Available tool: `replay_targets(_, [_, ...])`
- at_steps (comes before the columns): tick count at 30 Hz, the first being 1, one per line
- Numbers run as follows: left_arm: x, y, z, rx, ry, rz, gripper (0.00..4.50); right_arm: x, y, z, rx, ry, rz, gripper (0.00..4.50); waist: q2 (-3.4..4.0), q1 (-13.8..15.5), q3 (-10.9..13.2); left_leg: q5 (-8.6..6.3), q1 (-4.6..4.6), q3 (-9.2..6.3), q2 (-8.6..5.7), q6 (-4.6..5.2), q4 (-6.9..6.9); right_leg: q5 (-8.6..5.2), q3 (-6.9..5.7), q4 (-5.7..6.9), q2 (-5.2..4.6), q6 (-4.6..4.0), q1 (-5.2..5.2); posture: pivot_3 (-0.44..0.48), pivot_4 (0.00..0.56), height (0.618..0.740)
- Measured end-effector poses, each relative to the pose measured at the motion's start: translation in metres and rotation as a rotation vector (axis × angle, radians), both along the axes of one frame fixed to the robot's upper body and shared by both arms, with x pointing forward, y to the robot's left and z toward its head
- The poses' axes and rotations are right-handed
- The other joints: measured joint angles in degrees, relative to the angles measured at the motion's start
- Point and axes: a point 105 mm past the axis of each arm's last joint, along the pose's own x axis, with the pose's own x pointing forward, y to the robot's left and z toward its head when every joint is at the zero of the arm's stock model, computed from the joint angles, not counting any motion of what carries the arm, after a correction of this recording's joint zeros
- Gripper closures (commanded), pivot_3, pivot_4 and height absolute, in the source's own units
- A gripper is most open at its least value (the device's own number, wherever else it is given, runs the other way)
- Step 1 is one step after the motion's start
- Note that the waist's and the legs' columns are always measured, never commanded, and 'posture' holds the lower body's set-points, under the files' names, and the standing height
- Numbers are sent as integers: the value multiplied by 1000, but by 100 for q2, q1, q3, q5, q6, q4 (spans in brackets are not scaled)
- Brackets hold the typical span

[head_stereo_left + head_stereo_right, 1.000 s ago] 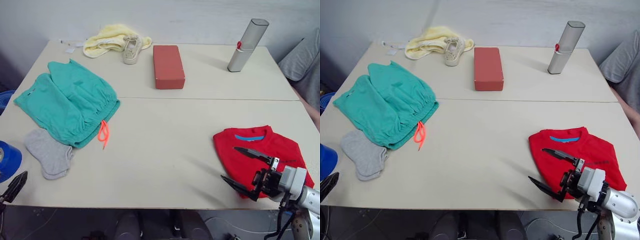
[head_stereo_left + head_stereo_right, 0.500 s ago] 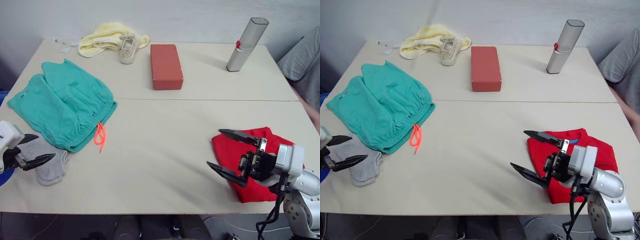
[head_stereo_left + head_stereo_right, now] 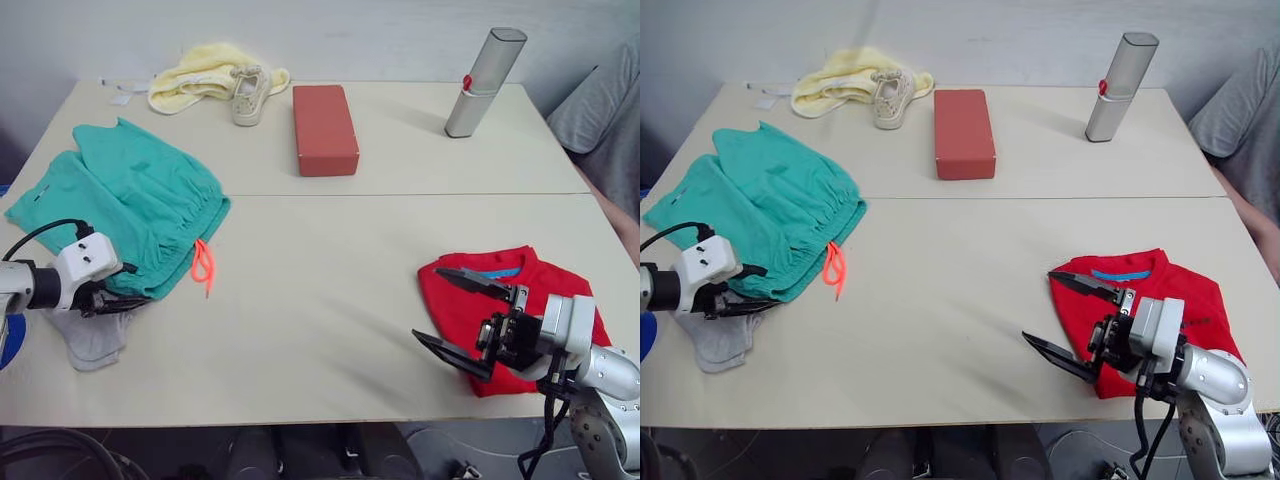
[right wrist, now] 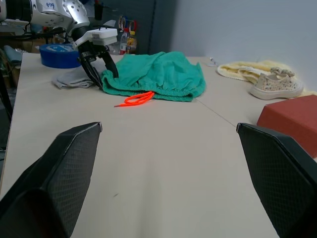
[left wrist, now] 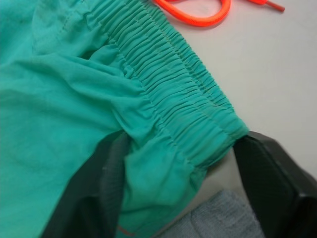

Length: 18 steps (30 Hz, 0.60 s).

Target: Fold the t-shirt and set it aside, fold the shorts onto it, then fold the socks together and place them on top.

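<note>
Table point(image 3: 330, 300): one t-shirt point(image 3: 545, 300), one shorts point(image 3: 130, 205), socks point(image 3: 90, 338).

Left gripper point(image 3: 740, 292) low with fingers spread; right gripper point(image 3: 1072, 322) raised, fingers wide.

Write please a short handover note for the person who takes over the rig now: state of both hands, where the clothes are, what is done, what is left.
Left hand: open, fingers astride the waistband corner of the shorts, not yet closed.
Right hand: open, empty, over the near left edge of the t-shirt.
T-shirt lies folded at the table's near right.
Shorts lie unfolded at the far left; socks beside them at the near left edge.
Left: fold the shorts onto the t-shirt, then the socks on top.
</note>
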Motion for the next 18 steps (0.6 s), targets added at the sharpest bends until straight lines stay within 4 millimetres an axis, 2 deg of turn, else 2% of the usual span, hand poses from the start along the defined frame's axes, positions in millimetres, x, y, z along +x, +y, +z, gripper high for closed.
replay_targets(5, [7, -19, 9, -96, -7, -62, 3740, -3, -2, -2, -10, 3, 1, 0, 0, 28, 0, 9, 0, 13, -7, 12, 5, 18, -7, -1, -4, 14, 0, 0, 150, 740])
replay_targets(7, [11, -39, 16, -213, 4, -99, 4367, -4, -6, -2, -21, -2, -9, 0, -1, 72, 0, 10, -3, 15, -9, 16, 11, 21, -8, -2, -5, 18, -1, 0, 150, 740])
replay_targets(10, [20, -85, 41, -384, -25, -217, 4470, -3, -14, 0, -42, -12, -36, 0, -4, 166, -1, 9, -10, 15, -10, 20, 25, 25, -6, -5, -5, 26, 0, 0, 150, 740])
replay_targets(13, [19, -127, 64, -480, -28, -342, 4470, -4, -19, 2, -54, -15, -54, 0, -4, 164, -1, 9, -10, 15, -13, 22, 27, 26, 6, -7, -5, 28, 1, 0, 150, 740])
replay_targets(15, [17, -160, 70, -533, -6, -431, 4470, -6, -23, 0, -60, -3, -70, 0, -2, 168, -1, 9, -11, 14, -13, 22, 27, 27, 13, -8, -4, 29, 2, 0, 150, 740])
replay_targets(16, [13, -184, 71, -565, 17, -495, 4470, -6, -26, 0, -63, -3, -82, 0, -2, 174, -1, 9, -10, 11, -14, 22, 32, 27, 21, -8, -5, 30, 5, 0, 150, 740])
replay_targets(18, [9, -220, 68, -617, 62, -572, 4470, -7, -28, 1, -65, -3, -92, 0, 1, 169, -1, 9, -10, 10, -13, 21, 45, 29, 31, -8, 2, 34, 10, 0, 150, 740])
